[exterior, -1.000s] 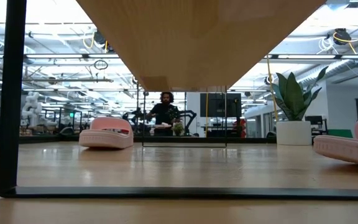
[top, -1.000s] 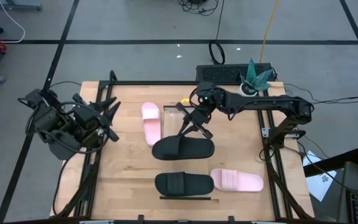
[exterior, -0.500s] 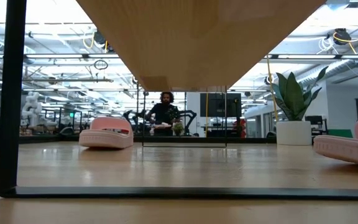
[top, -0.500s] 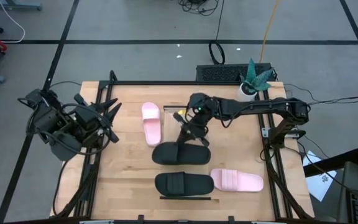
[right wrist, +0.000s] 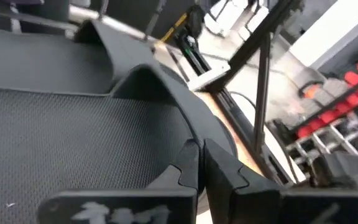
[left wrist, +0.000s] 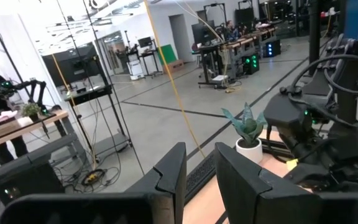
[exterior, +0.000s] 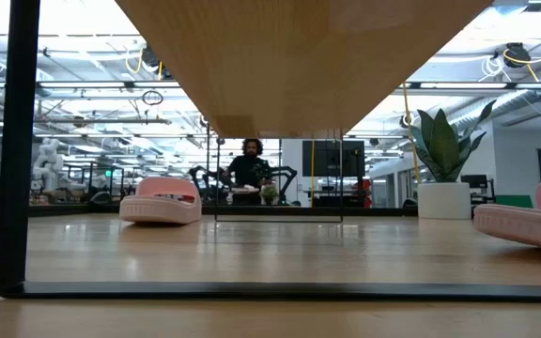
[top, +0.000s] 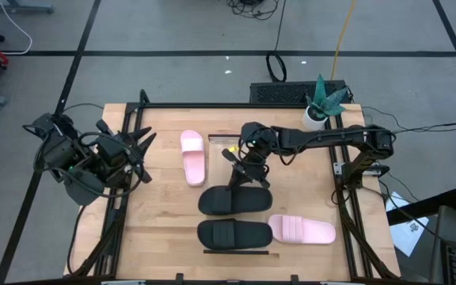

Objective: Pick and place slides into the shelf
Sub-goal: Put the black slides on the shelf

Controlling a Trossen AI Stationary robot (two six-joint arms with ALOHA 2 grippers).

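Note:
The shelf runs from far to near down the table's middle; the low view looks under its pale wood underside. Two black slides lie across it. My right gripper is shut on the farther black slide, and the other black slide lies just nearer. One pink slide rests sole-down on the table left of the shelf, and the other pink slide right of it. My left gripper waits open at the table's left edge. My right gripper pinches the black slide between its two fingers at the far side of its wide strap, where the strap's edge runs down to the fingertips. The fingers slant down from the table's far right. The slide stays level over the shelf; whether it is lifted clear I cannot tell.
A potted plant and a keyboard sit at the table's far right corner. Dark frame rails run along the table's left and right edges. In the low view both pink slides show, and a person stands far behind.
My right gripper has moved toward the table's near edge and taken the black slide with it. That slide now lies closer to the other black slide. The left arm and both pink slides have kept still.

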